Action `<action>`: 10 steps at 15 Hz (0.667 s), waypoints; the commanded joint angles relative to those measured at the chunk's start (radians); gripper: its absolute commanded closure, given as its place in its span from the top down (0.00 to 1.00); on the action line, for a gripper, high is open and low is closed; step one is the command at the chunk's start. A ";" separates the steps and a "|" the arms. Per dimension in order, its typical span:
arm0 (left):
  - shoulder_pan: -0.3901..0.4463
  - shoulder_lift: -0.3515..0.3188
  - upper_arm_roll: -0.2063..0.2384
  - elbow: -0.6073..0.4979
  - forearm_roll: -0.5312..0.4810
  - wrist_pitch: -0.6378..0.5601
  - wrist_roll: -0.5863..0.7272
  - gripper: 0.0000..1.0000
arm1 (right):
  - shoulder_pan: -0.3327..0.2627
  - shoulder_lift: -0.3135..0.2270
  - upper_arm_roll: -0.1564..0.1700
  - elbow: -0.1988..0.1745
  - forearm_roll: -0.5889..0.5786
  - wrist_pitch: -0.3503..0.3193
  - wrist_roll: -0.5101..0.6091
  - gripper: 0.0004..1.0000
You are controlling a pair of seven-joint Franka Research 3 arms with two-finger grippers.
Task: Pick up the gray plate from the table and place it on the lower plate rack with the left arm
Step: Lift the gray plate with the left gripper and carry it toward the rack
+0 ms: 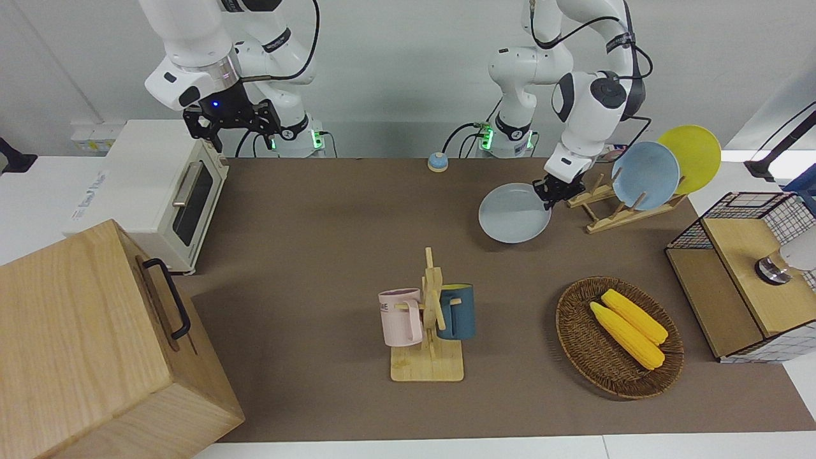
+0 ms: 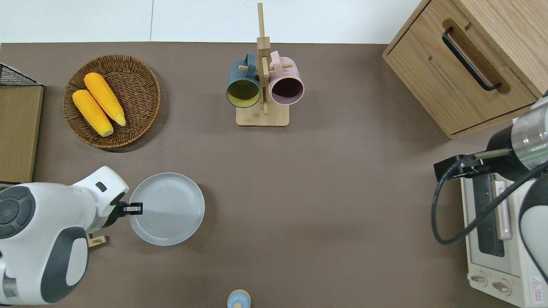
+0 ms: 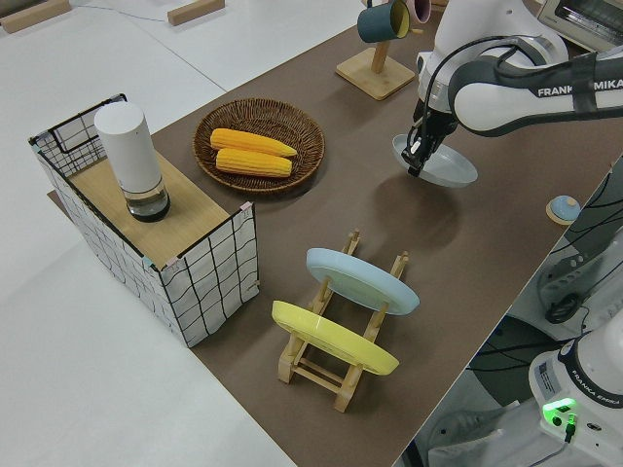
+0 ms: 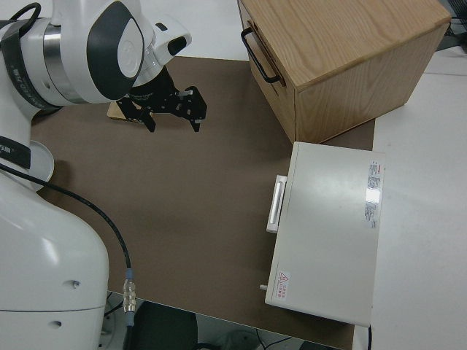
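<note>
left gripper (image 2: 133,208) is clamping the 9 o'clock rim of the gray plate (image 2: 168,209), which is held tilted above the table (image 2: 325,179) beside the rack (image 1: 621,207) holding blue plate (image 1: 645,174) and yellow plate (image 1: 695,156); right arm parked, fingers apart.

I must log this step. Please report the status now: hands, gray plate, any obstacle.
Left hand at the rim of the gray plate, grip confirmed. Right arm parked. Plate beside the lower plate rack, which already holds a blue plate and a yellow plate.
</note>
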 commanded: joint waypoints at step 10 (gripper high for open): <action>-0.006 -0.011 0.013 0.284 0.011 -0.367 -0.014 0.00 | -0.024 -0.002 0.022 0.008 -0.006 -0.012 0.012 0.98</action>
